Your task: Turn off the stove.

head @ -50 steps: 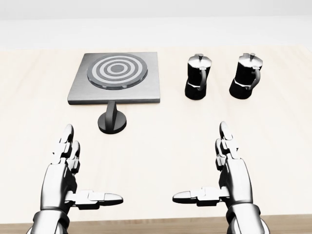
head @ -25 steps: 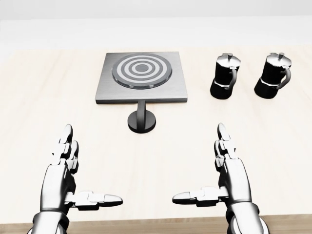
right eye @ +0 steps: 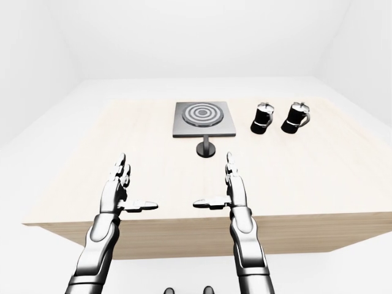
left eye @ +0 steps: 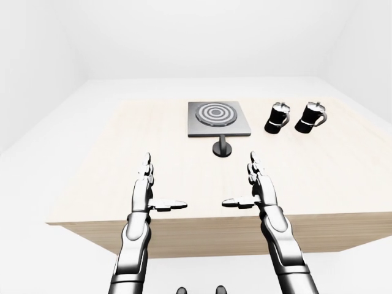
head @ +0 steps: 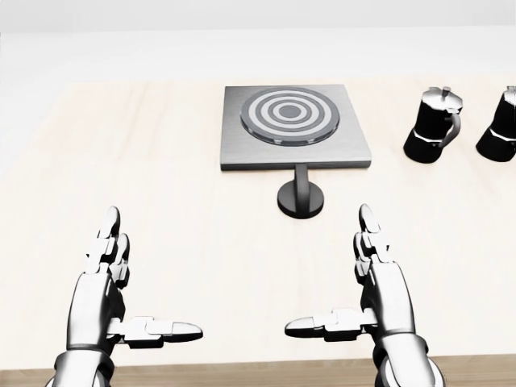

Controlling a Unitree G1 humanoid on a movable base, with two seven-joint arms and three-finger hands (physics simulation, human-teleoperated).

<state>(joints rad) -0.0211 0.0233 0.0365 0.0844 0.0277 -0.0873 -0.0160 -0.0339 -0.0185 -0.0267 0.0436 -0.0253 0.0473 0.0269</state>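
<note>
Hands (head: 113, 298) and (head: 375, 294) hovered spread and empty, short of knob (head: 301, 196) below stove (head: 292, 125); reach and twist probably needed next.

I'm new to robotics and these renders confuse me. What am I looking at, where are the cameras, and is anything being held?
These are simulator pictures from a humanoid robot with two arms and human-like hands. All three cameras sit on its head and look out over its arms: one head view, plus a left-eye and right-eye pair showing nearly the same scene from farther out. The left hand and right hand hover open above a pale wooden table, holding nothing. On the table lies a square grey stove with ringed burner markings, and just below it in the head view stands its dark knob, which the robot must turn to switch it off. To the stove's right stand two black moka pots, side by side.
</note>
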